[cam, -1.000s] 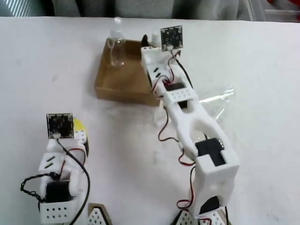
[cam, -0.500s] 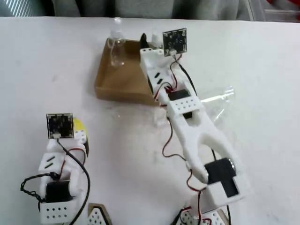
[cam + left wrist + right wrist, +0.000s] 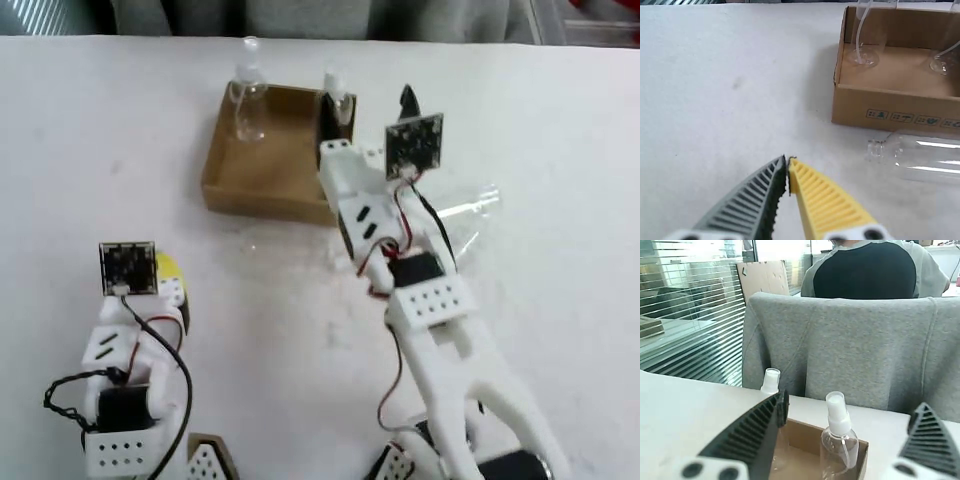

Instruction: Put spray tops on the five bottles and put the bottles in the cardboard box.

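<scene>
Cardboard box holds two capped bottles, both upright: first bottle in a far corner, second bottle at the far corner nearest the right arm. Right gripper hangs by the second bottle, jaws spread wide, gripping nothing – a posture suited to clearing it. Left gripper sits low over the table, fingers pressed together, empty. Uncapped bottle lies on its side just beside the box – judged next for a spray top

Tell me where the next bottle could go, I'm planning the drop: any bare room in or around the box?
Bare: the cardboard box floor in front of its left bottle and right bottle; the table left of the box. Crowded: the box's right side, with the open right tool and a lying bottle.
</scene>
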{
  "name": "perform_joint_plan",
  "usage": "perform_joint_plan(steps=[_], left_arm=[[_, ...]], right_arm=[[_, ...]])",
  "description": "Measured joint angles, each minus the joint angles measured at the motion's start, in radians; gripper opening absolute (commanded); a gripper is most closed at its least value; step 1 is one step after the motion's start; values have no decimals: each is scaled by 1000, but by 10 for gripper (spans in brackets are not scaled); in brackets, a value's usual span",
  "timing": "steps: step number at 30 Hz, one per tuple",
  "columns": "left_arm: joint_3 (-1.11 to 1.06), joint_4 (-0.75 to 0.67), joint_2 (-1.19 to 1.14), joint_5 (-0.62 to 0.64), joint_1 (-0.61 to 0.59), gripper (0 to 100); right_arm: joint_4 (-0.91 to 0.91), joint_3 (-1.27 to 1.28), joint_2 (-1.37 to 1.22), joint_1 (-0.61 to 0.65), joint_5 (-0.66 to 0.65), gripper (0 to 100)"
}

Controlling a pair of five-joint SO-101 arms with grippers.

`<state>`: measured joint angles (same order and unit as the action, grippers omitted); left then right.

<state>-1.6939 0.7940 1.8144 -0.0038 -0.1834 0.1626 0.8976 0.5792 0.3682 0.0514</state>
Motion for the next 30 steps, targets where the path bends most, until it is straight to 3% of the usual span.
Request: perform_joint_plan(steps=[4,8,17,24,30], left_arm=[[0,0,0,0,0,35],[0,0,0,0,0,35],[0,0,0,0,0,35],[0,0,0,0,0,35],[0,0,0,0,0,35]], right_arm=[[-173,64,198,-2,0,10],[-384,71,374,2,0,50],[-841,75,635,2,-12,19],[-1162,75,684,2,-316,19],[-1208,100,686,2,-430,19]])
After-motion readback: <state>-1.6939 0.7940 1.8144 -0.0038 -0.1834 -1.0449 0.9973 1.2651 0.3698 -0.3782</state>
